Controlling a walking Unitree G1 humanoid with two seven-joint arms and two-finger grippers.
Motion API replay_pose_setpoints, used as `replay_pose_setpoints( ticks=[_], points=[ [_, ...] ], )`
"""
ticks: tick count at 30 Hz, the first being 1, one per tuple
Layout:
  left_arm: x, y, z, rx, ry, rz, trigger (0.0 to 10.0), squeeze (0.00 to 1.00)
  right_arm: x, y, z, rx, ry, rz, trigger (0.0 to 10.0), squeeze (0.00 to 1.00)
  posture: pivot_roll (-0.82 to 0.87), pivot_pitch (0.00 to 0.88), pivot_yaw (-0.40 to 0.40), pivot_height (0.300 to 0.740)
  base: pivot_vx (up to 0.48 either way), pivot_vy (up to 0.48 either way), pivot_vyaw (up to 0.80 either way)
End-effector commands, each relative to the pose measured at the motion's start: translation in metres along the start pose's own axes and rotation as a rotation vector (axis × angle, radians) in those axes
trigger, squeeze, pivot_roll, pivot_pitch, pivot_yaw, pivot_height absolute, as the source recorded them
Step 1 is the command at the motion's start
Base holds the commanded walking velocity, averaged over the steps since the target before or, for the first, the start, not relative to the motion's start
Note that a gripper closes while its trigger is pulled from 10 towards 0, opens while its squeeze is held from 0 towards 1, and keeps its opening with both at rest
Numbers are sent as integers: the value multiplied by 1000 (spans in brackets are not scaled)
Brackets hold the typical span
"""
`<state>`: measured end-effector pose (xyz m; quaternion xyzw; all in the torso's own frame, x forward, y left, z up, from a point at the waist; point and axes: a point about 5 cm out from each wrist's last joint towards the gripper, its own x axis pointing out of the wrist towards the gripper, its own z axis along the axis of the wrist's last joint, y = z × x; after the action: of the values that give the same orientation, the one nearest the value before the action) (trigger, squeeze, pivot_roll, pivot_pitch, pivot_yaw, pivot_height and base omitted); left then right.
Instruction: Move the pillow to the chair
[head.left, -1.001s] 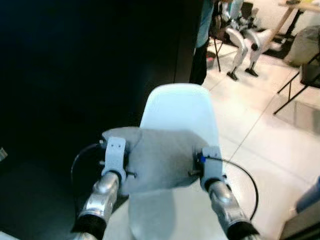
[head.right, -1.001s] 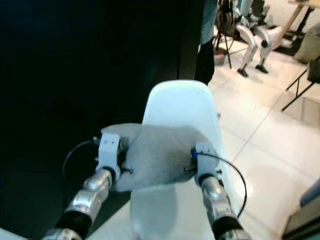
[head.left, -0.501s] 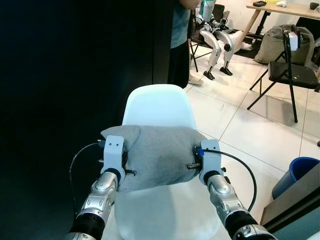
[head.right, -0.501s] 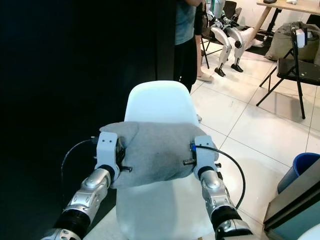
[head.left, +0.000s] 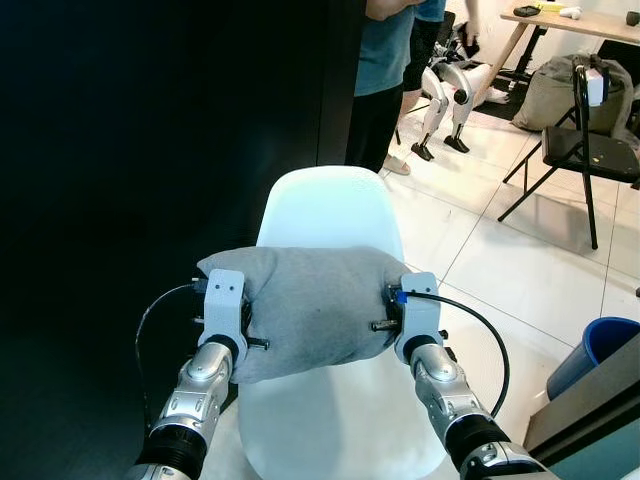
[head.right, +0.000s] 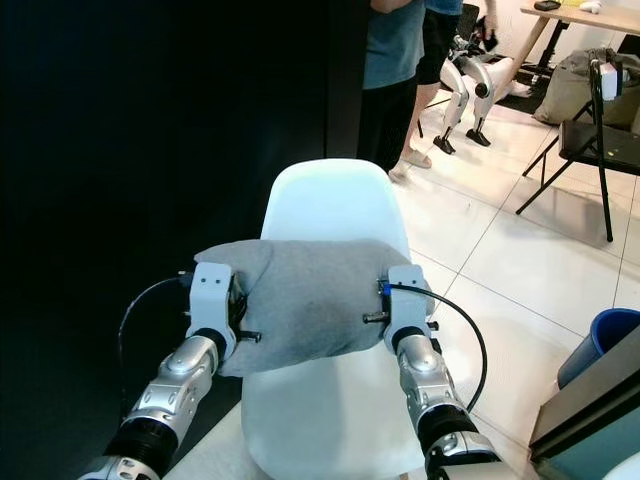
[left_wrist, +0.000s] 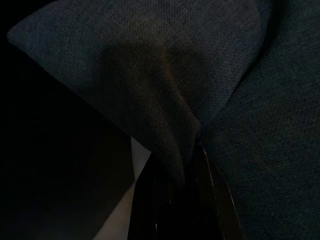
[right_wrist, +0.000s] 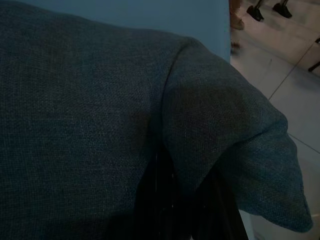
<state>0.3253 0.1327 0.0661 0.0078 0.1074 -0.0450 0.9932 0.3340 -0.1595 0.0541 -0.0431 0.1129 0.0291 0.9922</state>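
A soft grey fabric pillow (head.left: 312, 305) is held lengthwise above the seat of a white moulded chair (head.left: 332, 205), its two ends pinched and bunched, just before the chair's backrest.

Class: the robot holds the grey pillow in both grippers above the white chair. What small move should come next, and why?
Probably lower both arms together. The grey pillow hangs between the left gripper and right gripper, each pinching a fold of fabric, and it sits over the white chair in front of the backrest, seemingly above the seat, so easing it down before letting go looks sensible.
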Motion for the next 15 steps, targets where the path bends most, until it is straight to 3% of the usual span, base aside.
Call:
replay_pose_setpoints(
  ticks=[1, 15],
  points=[
    [0, 1, 3, 28, -24, -8, 10000, 0, 1, 1, 3, 8, -20, -5, 10000, 0, 55, 65, -9, 655, 0, 0, 0],
    [1, -1, 4, 42, -25, -23, 10000, 0, 0, -1, 1, 26, -18, -2, 10000, 0, 56, 75, -5, 620, 0, 0, 0]
  ],
)
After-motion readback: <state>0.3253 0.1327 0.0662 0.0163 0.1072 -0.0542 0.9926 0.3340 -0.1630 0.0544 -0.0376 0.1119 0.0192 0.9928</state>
